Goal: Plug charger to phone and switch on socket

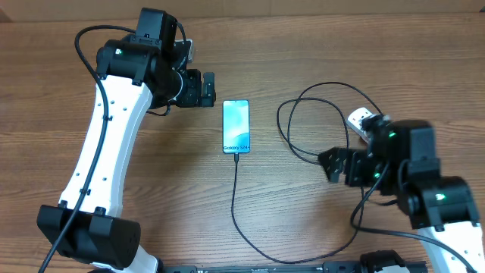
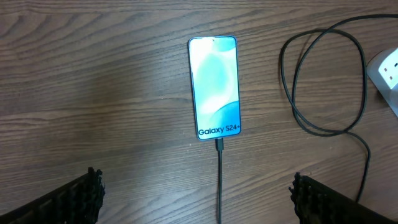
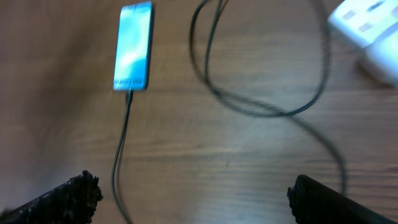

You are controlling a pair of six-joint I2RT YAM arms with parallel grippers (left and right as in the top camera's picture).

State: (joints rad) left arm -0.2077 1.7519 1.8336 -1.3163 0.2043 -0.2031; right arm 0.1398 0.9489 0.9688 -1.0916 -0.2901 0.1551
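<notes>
The phone (image 1: 236, 126) lies flat mid-table, screen lit light blue, reading "Galaxy S24+". It also shows in the left wrist view (image 2: 214, 87) and the right wrist view (image 3: 133, 45). The black charger cable (image 1: 236, 205) is plugged into the phone's near end, runs toward the front edge, then loops on the right (image 1: 314, 125). The white socket strip (image 1: 362, 121) is mostly hidden under the right arm; a corner shows in the left wrist view (image 2: 385, 71) and the right wrist view (image 3: 367, 28). My left gripper (image 1: 202, 89) is open, left of the phone. My right gripper (image 1: 339, 165) is open and empty.
The wooden table (image 1: 303, 45) fills the view. The cable loop (image 3: 261, 93) lies between the phone and the strip. The arm bases stand at the front edge.
</notes>
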